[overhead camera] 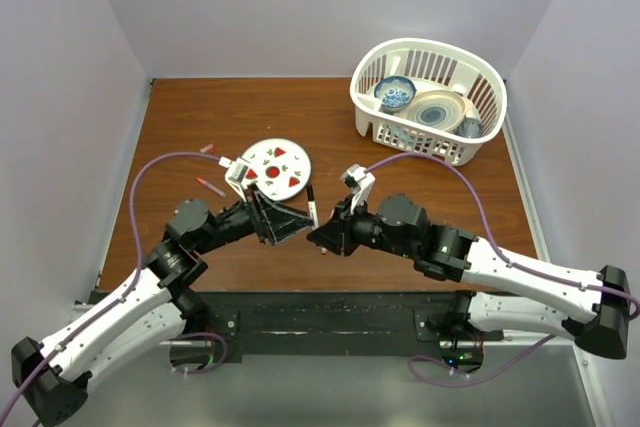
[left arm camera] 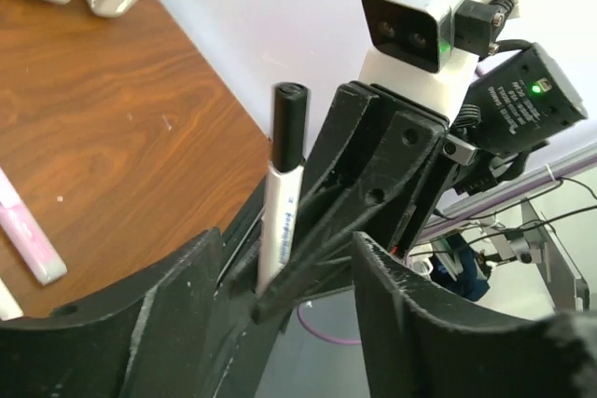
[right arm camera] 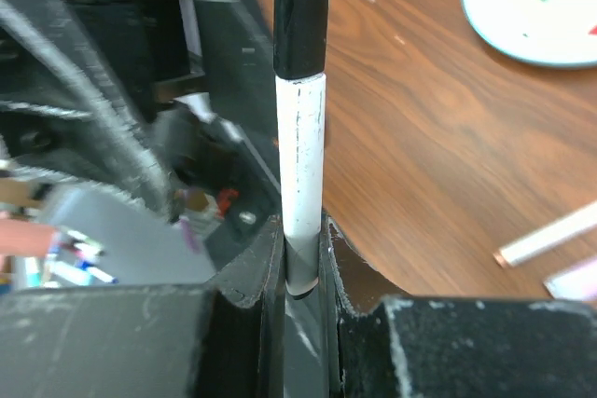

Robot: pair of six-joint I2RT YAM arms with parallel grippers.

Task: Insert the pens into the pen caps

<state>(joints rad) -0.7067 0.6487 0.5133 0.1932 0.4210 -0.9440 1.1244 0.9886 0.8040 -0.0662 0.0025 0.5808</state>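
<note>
Right gripper (right arm camera: pixel 303 258) pinched on white pen (right arm camera: pixel 303 156) near its lower end, pen upright, dark cap (right arm camera: pixel 303 6) seated on its 12 o'clock end, left gripper (left arm camera: pixel 289 277) jaws spread either side of pen, red pen (overhead camera: pixel 210 185) flat on table (overhead camera: pixel 450 197) at 9 o'clock of plate (overhead camera: pixel 265 155)

The left arm (overhead camera: pixel 130 312) and the right arm (overhead camera: pixel 530 272) are both wearing smooth white covers, with fat black joints showing in between. A thin purple cable (overhead camera: pixel 150 169) is coming off the left arm, and another purple cable (overhead camera: pixel 470 187) is coming off the right one. Each arm is ending in a black tool. The left tool (left arm camera: pixel 289 241) is looking rough and dusty. The right tool (right arm camera: pixel 300 235) is showing pale scratches and small round screw holes. A white and grey camera (left arm camera: pixel 410 20) is sitting on it, and a little green light (left arm camera: pixel 539 89) is glowing on a black box nearby.
</note>
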